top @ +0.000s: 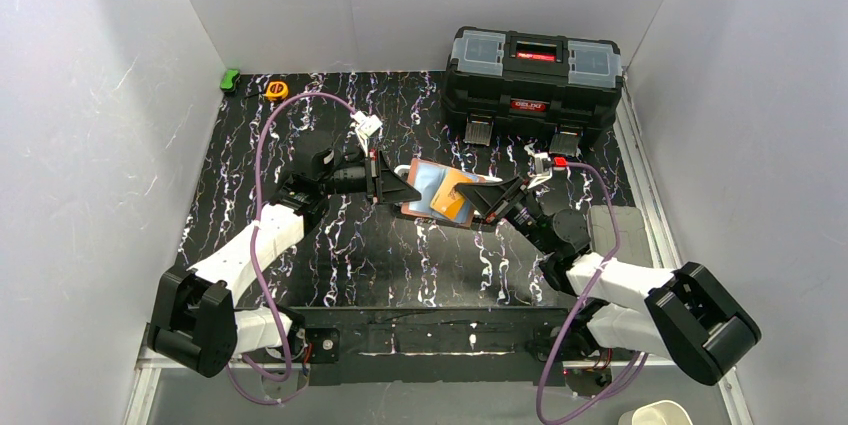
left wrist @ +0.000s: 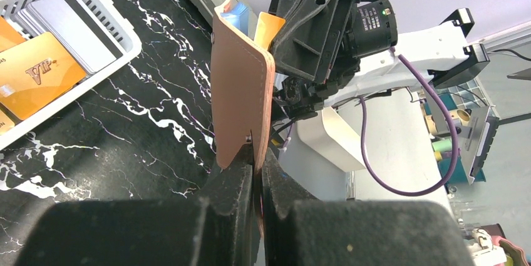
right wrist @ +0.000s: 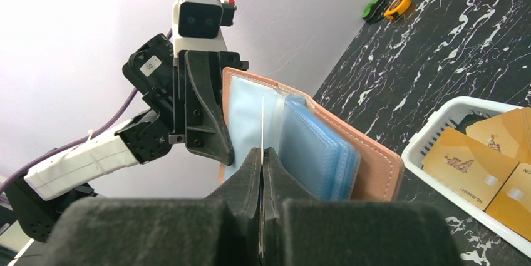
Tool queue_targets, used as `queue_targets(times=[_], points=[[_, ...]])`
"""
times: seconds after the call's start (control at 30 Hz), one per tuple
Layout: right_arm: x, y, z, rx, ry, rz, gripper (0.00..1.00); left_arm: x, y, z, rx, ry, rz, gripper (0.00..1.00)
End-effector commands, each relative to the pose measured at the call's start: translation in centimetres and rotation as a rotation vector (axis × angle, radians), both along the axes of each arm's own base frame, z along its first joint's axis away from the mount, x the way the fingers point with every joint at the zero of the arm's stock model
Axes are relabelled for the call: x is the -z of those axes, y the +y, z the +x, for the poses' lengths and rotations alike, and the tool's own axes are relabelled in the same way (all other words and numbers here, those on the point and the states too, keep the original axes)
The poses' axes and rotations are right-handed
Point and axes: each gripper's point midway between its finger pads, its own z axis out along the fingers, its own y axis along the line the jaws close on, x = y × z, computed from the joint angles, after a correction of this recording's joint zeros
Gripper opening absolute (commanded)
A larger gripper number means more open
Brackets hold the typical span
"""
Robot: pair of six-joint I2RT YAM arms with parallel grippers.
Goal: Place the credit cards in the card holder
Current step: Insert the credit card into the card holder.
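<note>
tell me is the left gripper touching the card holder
Touching. In the left wrist view the left gripper clamps the edge of the card holder between its fingers.

A black desk [top: 330,265] veined with white carries a black toolbox [top: 532,80] at its far right, a small green object [top: 230,79] beside a yellow tape measure [top: 277,90] far left, and a white slotted basket [left wrist: 128,34] holding gold cards [left wrist: 37,78].
</note>
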Motion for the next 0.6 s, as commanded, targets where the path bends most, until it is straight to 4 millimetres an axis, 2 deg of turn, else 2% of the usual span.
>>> queue_targets(times=[0.0,0.4,0.57], points=[[-3.8,-0.3,-0.1,0.002,-0.086,0.109,0.01,-2.8,0.0,-0.6,0.024,-0.088,-0.045,0.00],[-3.0,-0.7,-0.1,0.015,-0.058,0.108,0.01,-3.8,-0.1,-0.5,0.024,-0.100,-0.062,0.00],[-2.3,-0.7,0.0,0.014,-0.032,0.106,0.01,-4.9,-0.2,-0.4,0.025,-0.117,-0.079,0.00]])
